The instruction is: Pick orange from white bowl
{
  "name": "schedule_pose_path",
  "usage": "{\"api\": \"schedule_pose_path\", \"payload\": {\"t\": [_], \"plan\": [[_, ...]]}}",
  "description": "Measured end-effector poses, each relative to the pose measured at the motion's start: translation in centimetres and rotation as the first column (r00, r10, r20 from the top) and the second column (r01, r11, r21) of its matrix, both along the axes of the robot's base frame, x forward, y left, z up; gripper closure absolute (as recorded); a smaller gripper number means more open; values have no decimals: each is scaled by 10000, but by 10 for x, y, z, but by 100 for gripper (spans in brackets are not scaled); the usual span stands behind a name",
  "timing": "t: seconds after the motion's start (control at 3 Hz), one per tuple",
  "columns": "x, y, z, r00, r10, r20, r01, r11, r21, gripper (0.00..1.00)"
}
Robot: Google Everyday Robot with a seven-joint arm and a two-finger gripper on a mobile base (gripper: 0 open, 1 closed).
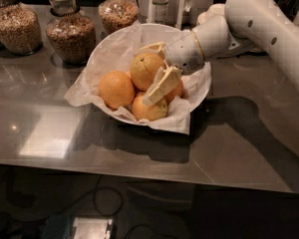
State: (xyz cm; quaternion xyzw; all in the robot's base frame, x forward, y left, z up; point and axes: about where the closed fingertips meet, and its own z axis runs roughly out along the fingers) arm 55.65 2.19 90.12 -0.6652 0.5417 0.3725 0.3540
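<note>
White bowl point(203, 86) on bench point(229, 148): gripper point(144, 74) sat over pale orange point(145, 65) atop pile, jaws apart, one either side. We judged best move: centre on widest part, close gently, lift straight up clear of other fruits point(117, 89).

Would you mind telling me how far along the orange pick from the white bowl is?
Done: the end effector is down in the white bowl, open fingers either side of the orange. In hand: closing the grasp, not visibly firm yet. Left: the lift; the orange sits in the bowl among the other fruits.
</note>
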Motion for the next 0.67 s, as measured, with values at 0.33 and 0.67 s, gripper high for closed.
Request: {"api": "schedule_pose_path", "payload": {"t": [0.33, 0.67], "plan": [[0, 0, 0, 10000, 1, 0, -1, 10000, 0, 42], [0, 0, 0, 10000, 1, 0, -1, 10000, 0, 66]]}}
